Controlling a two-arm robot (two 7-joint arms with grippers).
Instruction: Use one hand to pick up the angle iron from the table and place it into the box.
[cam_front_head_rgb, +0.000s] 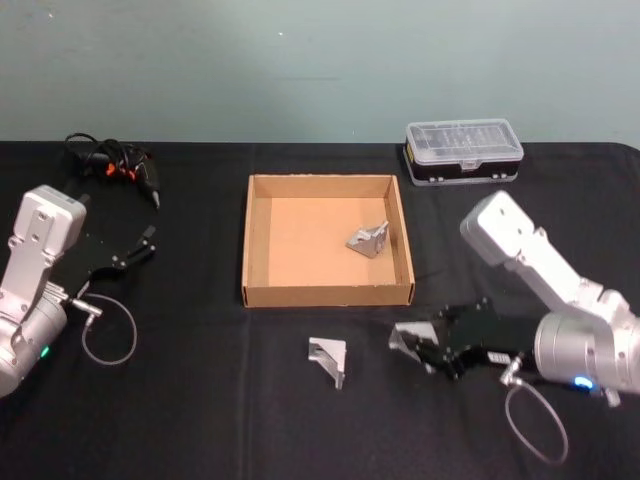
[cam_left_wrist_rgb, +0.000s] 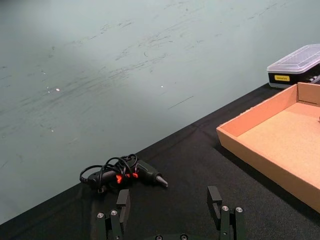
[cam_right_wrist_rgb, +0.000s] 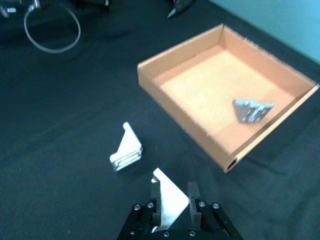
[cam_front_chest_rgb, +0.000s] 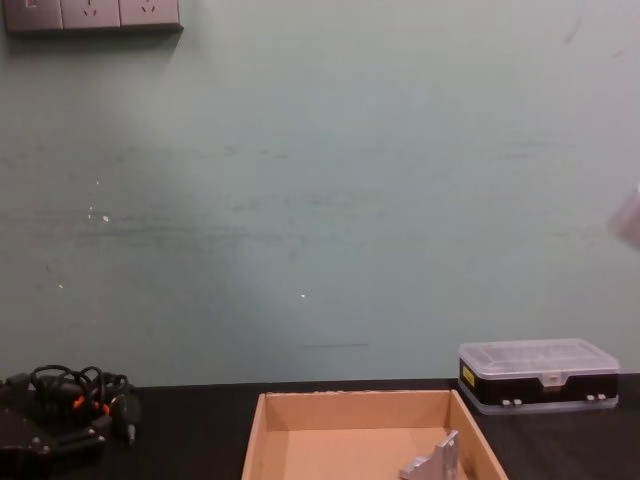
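We hold the angle iron (cam_front_head_rgb: 404, 336), which we judge light, stiff and slick, clamped across its flat faces in our right gripper (cam_front_head_rgb: 418, 347) at five o'clock from the box (cam_front_head_rgb: 246, 240), our left gripper (cam_front_head_rgb: 145, 245) parked at nine o'clock, jaws apart.

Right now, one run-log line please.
right hand: grips angle iron | left hand: parked open | second angle iron: on table | third angle iron: in box
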